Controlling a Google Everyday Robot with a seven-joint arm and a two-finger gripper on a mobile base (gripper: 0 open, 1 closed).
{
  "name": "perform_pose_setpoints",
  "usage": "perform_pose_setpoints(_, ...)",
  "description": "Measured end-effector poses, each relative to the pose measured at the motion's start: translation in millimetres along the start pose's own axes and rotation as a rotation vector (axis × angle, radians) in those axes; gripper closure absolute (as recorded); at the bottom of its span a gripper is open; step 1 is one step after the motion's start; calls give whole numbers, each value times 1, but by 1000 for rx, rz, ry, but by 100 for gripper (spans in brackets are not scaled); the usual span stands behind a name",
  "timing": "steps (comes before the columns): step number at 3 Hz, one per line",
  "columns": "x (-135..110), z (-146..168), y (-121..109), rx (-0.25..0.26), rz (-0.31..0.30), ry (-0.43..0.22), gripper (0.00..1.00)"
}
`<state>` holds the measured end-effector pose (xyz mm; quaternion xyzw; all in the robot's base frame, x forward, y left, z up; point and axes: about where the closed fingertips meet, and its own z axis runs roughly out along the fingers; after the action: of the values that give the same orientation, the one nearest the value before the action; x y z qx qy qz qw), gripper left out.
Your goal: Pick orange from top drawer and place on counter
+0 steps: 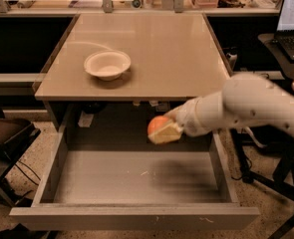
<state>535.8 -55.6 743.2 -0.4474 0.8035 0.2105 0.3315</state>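
- At the far left, a dark low object [7, 131] sits on the speckled floor [17, 203] beside the desk; I cannot tell what it is.
- A white bowl [107, 64] stands upright on the left half of the desk [181, 49], nearer the near edge than the far one.
- The desk is a glossy beige-tan top. Along its far edge runs a shelf rail with small items too blurred to name.
- The top drawer [136, 217] is pulled out toward the near side, below the desk's near edge. Its low grey side walls, flat grey bottom and plain front panel are all in view.
- The orange [157, 125] is over the far right part of the drawer, just below the desk's near edge. It is clear of the drawer bottom, and a soft shadow lies on the bottom nearer than it.
- The tool [162, 131] is clamped on the orange. One pale yellowish finger [167, 133] presses against the fruit's lower right side, and the other is hidden behind it.
- The white arm [256, 106] reaches in from the right edge and crosses above the drawer's right wall to the tool.
- At the far right, an open laptop [292, 19] rests on a dark side surface, well apart from the desk.
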Motion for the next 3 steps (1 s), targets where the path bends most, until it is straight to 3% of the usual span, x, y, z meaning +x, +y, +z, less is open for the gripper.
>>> perform_pose_setpoints(1, -78, -76, -36, 100, -2, -24, 100)
perform_pose_setpoints(2, -159, -146, -69, 239, 18, -75, 100)
perform_pose_setpoints(3, -197, -174, -80, 282, 62, -147, 100)
